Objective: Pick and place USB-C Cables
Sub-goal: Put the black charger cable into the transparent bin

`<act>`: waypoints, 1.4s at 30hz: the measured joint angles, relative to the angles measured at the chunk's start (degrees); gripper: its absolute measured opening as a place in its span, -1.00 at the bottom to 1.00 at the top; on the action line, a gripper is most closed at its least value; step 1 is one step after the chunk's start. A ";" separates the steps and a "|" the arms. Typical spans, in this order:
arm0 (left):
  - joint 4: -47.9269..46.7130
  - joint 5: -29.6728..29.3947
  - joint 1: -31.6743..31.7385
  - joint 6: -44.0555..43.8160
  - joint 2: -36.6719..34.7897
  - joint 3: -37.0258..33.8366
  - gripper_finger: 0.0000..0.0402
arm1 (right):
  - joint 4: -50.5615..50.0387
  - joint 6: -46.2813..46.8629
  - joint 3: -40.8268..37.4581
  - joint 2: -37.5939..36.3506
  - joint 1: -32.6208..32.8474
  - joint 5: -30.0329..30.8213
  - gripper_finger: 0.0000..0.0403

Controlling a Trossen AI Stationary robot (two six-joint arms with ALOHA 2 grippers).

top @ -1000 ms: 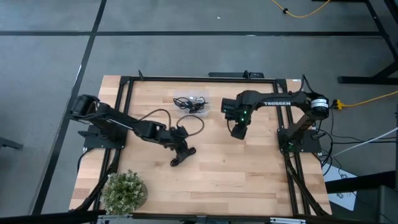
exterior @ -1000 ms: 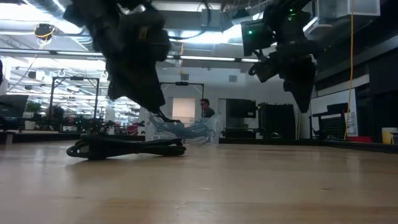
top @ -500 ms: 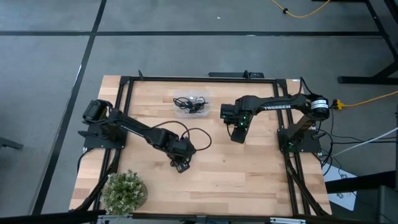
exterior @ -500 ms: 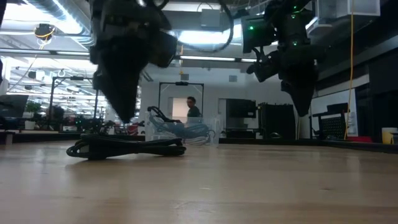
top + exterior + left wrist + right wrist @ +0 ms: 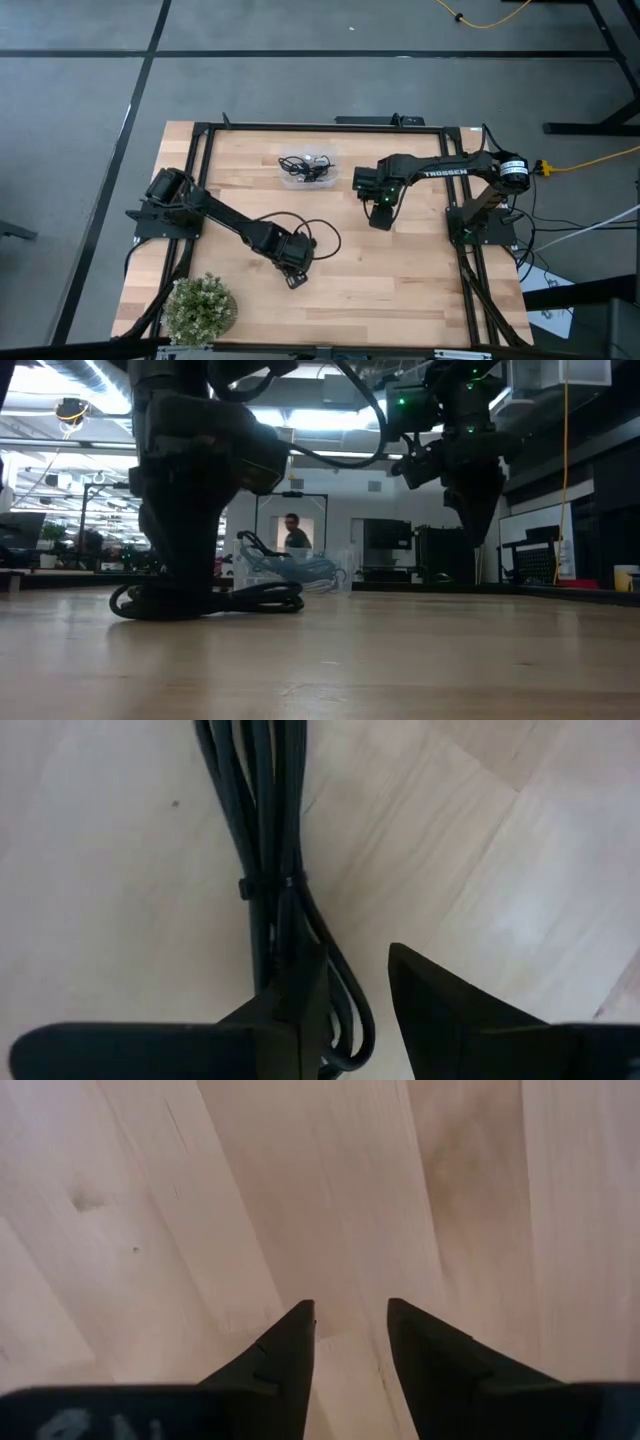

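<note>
High view: the left claw (image 5: 296, 277) is down at the wooden worktop (image 5: 400, 280), directly over a black cable bundle (image 5: 297, 280), only the end of which shows beneath it. The right claw (image 5: 381, 218) is well apart from that bundle and hangs over bare wood. A clear tray (image 5: 307, 168) holding more cables (image 5: 305, 165), dark ones with some lighter strands, sits just beside the right claw's arm, on the side nearer the left arm. A potted plant (image 5: 199, 307) stands at the worktop edge, near the left claw.

Low view: the left claw (image 5: 178, 595) reaches the worktop and straddles one end of the black cable bundle (image 5: 215, 600), which lies flat and extends past the claw. The right claw (image 5: 472, 525) hangs clear above the surface. A person (image 5: 292, 532) stands in the room behind.

Left wrist view: the fingers (image 5: 445, 1010) are narrowly spread. The bundle (image 5: 270, 850), tied at its middle, runs forward from one fingertip and touches it; the gap between the fingers shows a loop of the cable and bare wood.

Right wrist view: the fingers (image 5: 285, 1355) are narrowly apart, holding nothing, over bare wood.
</note>
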 joint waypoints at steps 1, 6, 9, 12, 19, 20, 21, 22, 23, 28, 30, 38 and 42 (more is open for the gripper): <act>0.22 -0.17 -0.24 -0.02 0.59 0.04 -0.48 | 0.20 -0.02 0.00 0.00 0.00 0.00 -0.34; 1.02 -0.63 -0.72 -1.04 2.72 0.18 -0.48 | 0.88 -0.07 0.00 0.00 0.00 0.00 -0.34; 0.99 -1.16 -0.71 -1.34 2.86 0.18 -0.48 | 0.94 -0.21 0.00 0.00 0.00 -0.02 -0.34; 0.83 -1.56 -0.63 -1.34 2.83 0.11 -0.55 | 1.24 -1.21 0.00 0.00 0.00 -0.02 -0.34; -1.36 -3.35 -0.61 2.58 3.16 2.83 -0.97 | 1.72 -1.33 0.00 0.00 0.00 -0.02 -0.34; -2.08 -3.62 -0.61 3.29 3.24 3.85 -0.98 | 1.72 -1.33 0.00 0.00 0.00 -0.02 -0.34; -3.32 -3.88 -0.58 3.98 3.42 5.07 -0.99 | 1.72 -1.33 0.00 0.00 0.00 -0.02 -0.34; -4.91 -4.34 -0.56 4.78 3.63 6.20 -0.99 | 1.72 -1.33 0.00 0.00 0.00 -0.02 -0.34; -6.67 -5.27 -0.56 5.52 3.77 7.65 -0.99 | 1.72 -1.34 0.00 0.00 0.00 -0.02 -0.34; -14.21 -8.96 -0.42 6.73 3.62 13.82 -1.00 | 1.82 -1.61 0.00 0.00 0.00 -0.04 -0.34; -17.96 -10.22 -0.53 7.26 3.62 15.90 -1.00 | 2.06 -2.50 0.00 0.00 0.00 -0.05 -0.34; -19.45 -11.35 0.01 9.42 3.42 16.39 -0.98 | 2.23 -2.86 0.00 0.00 0.00 -0.11 -0.34; -19.09 -9.11 1.09 9.41 3.42 15.81 -0.86 | 2.20 -2.84 0.00 0.00 0.00 -0.13 -0.34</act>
